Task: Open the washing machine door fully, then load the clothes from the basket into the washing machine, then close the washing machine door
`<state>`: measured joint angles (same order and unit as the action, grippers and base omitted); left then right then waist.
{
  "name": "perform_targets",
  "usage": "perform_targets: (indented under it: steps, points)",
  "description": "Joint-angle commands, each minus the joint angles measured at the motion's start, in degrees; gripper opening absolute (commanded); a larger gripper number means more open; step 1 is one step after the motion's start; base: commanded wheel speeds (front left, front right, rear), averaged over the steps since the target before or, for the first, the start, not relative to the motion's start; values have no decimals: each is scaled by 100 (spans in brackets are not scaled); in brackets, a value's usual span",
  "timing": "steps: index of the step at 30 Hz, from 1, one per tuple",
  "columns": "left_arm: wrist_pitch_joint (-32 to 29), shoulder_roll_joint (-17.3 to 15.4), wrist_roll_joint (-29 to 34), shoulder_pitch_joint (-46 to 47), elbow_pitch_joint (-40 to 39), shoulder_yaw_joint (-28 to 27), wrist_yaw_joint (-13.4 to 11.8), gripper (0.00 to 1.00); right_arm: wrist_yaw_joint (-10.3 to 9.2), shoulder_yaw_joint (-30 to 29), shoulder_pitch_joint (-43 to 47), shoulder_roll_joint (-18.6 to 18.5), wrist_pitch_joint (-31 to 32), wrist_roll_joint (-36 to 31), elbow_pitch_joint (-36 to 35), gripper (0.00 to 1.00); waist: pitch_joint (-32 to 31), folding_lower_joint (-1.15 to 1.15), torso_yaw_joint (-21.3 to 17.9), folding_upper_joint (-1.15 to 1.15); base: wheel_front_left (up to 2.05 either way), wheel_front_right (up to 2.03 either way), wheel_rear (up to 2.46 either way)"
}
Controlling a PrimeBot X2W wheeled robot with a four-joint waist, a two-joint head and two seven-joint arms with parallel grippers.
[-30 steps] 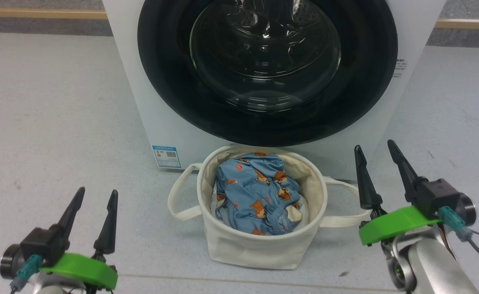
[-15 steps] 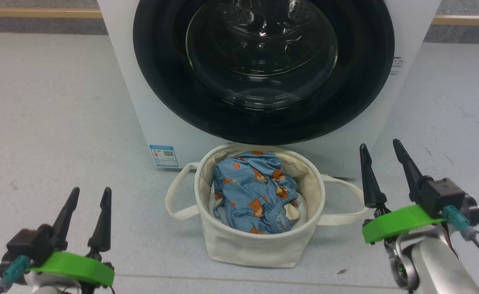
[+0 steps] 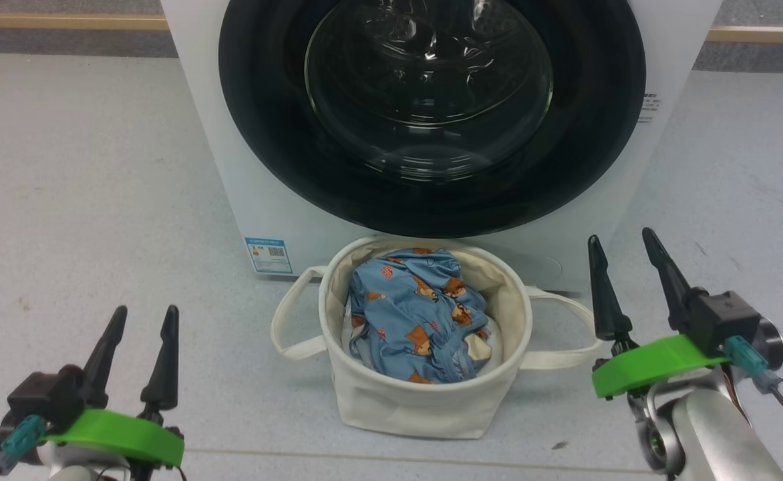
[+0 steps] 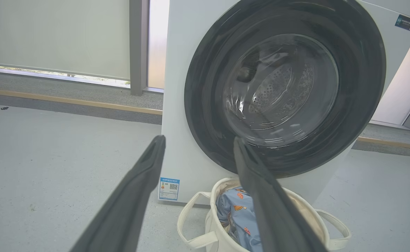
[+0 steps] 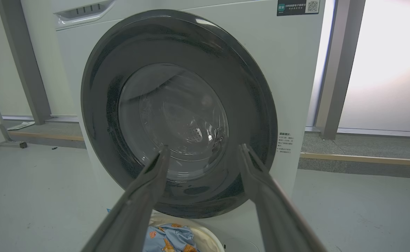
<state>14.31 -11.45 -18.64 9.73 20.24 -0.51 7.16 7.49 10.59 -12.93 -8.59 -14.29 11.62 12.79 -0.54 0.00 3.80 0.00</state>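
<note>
barely any change this last second: my left gripper [image 3: 147,308] and right gripper [image 3: 619,234] gape wide, empty; washing machine door [image 3: 431,113] ahead, shut; clothes [image 3: 418,314] in basket [image 3: 418,411] between them, so nothing's started

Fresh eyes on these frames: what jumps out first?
The washing machine door, a glossy black ring around a glass bowl, looks shut and dominates the top of the head view. Right below it on the floor stands the cream basket holding the blue bear-print clothes. The left gripper and right gripper flank it, jaws open and empty.
</note>
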Motion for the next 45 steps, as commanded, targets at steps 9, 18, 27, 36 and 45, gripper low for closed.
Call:
perform_targets:
  steps: [9,18,27,36,45]
  points:
    - [69,-134,114,277,-127,-226,33,100,0,127,-236,-6,-71,56,-172,100,-34,0,-8,0,0,0,0]
    - [69,-124,166,278,-120,-215,33,100,0,139,-247,-6,-71,54,-176,100,-25,0,-13,0,9,4,-13]
    - [69,-113,249,295,-89,-221,33,100,0,122,-248,7,-71,64,-182,100,-4,0,-13,0,86,40,-126]
    - [69,-115,358,298,-51,-159,33,100,0,144,-239,-3,-71,79,-198,100,14,0,-25,0,139,98,-237]
    - [69,-108,328,290,-44,10,33,100,0,142,-223,14,-71,82,-187,100,24,0,-44,0,130,115,-246]
